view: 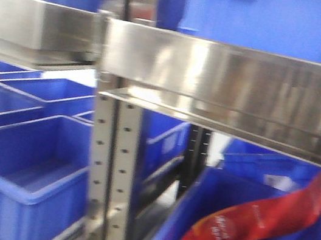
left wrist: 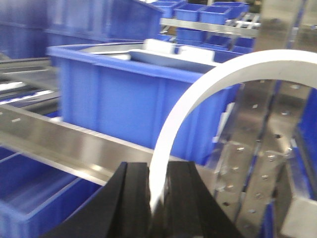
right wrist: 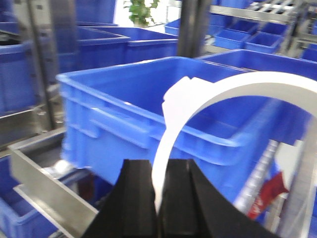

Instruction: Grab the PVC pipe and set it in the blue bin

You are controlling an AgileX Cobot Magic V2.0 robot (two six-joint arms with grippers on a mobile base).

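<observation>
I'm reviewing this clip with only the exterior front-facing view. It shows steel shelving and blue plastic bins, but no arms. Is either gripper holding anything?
Observer: Yes. In the left wrist view, the left gripper is shut on a white curved strip that arcs up and to the right.
Operator: And the right one?
Observer: The right gripper is shut on a second white curved strip of much the same shape.
Operator: Is there a bin near it?
Observer: A large open-topped blue plastic bin sits just beyond that strip in the right wrist view.
</observation>
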